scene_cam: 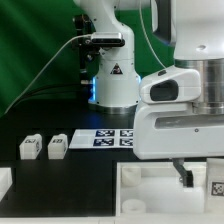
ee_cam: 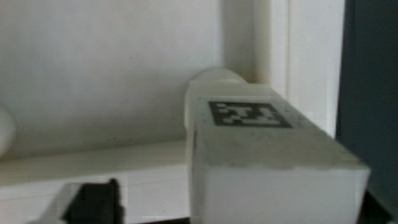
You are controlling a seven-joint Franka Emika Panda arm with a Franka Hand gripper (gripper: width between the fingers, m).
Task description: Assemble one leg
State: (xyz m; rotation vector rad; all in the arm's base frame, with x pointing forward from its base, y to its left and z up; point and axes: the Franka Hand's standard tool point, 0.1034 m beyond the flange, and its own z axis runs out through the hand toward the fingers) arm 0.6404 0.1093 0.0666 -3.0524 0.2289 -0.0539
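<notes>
In the wrist view one leg point(ee_cam: 267, 150), a white block with a black-and-white tag on its face, lies between my gripper's point(ee_cam: 222, 208) jaws. Its far end is against the inner corner of the large white square piece point(ee_cam: 107, 90). One dark finger point(ee_cam: 89, 200) stands a little apart from the leg's side; the other finger is hidden. The gripper looks open. In the exterior view my gripper point(scene_cam: 205, 178) is low over the square piece point(scene_cam: 150, 190) at the right, with the tagged leg point(scene_cam: 214, 183) beside a finger point(scene_cam: 185, 175). Two more legs point(scene_cam: 30, 147) point(scene_cam: 57, 146) stand at the left.
The marker board point(scene_cam: 105, 137) lies on the black table behind the square piece. The robot's base point(scene_cam: 112, 80) stands at the back middle. Another white part point(scene_cam: 5, 183) shows at the lower left edge.
</notes>
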